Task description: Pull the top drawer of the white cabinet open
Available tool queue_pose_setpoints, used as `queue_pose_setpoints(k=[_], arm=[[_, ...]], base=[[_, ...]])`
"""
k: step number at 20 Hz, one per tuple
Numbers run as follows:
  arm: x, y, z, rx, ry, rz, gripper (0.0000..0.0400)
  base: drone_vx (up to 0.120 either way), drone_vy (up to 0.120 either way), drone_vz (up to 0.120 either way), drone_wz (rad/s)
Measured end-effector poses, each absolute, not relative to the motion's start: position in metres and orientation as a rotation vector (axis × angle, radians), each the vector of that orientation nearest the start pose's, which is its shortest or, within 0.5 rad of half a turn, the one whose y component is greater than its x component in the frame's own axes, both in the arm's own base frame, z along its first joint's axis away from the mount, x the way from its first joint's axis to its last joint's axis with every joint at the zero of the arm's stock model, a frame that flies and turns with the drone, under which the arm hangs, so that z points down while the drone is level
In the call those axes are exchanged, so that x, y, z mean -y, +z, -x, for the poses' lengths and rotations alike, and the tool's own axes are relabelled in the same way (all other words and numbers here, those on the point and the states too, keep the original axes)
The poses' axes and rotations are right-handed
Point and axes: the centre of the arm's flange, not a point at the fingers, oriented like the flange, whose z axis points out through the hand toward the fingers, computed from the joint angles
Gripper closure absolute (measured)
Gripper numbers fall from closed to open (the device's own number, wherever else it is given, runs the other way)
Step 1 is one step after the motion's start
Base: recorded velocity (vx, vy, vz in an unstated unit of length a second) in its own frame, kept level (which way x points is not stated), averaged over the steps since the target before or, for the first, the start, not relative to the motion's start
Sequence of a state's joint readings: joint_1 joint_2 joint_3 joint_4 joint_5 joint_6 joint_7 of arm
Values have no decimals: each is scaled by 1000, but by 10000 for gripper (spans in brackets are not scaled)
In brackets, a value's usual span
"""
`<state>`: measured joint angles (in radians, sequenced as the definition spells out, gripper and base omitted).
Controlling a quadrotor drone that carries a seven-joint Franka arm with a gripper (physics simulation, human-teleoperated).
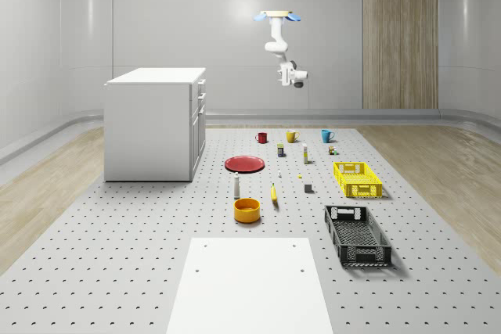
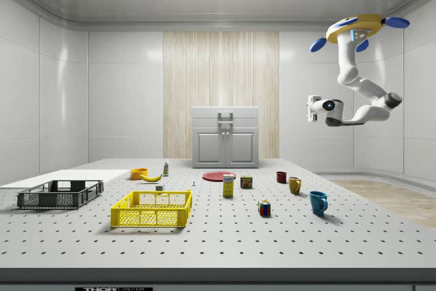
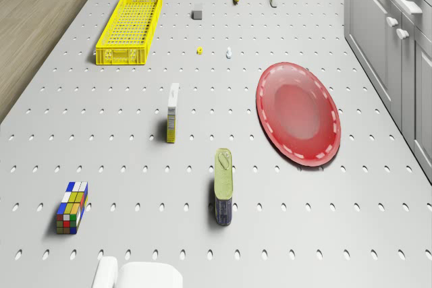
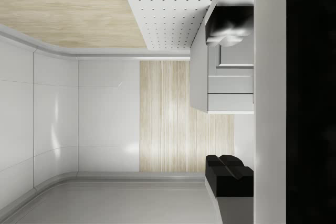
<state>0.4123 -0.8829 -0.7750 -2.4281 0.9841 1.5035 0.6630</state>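
On the whole-scene view's left, the white cabinet (image 1: 155,123) is standing on the perforated table (image 1: 117,256), its drawer fronts facing the row of small things; the top drawer (image 1: 201,83) is sitting flush with the others, so it is closed. Just beside the cabinet's front, the red plate (image 1: 245,164) is lying flat and bare. Nearer the camera, the orange bowl (image 1: 246,210) is sitting upright, and nothing is lying in it. A banana (image 1: 274,193) is lying just beside the bowl.

Further right, three mugs are standing in a line at the far side: a red mug (image 1: 261,138), a yellow mug (image 1: 291,136) and a blue mug (image 1: 326,135). Their insides cannot be made out. The yellow crate (image 1: 357,179) is sitting to the right with only its mesh floor showing, and the black crate (image 1: 357,235) is lying nearer the camera, likewise holding nothing visible.

High above the mugs, well apart from the cabinet, the drone (image 1: 277,16) is hovering with the arm hanging below it and bending toward the side view's left. The gripper (image 2: 311,110) is pointing at the cabinet from a distance, touching nothing. Whether its fingers are apart or together cannot be told.
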Motion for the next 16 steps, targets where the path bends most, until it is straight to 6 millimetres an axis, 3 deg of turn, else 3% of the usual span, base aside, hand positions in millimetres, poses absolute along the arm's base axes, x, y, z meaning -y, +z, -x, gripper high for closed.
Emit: queue_pose_setpoints(k=[7, 14, 16], arm=[[100, 591, -307, -612, 612, 1485, 95], [100, 591, -307, -612, 612, 1484, 95], [100, 591, -307, -612, 612, 1484, 95]], base=[[120, -114, 0, 0], [120, 0, 0, 0], [120, -80, 0, 0]])
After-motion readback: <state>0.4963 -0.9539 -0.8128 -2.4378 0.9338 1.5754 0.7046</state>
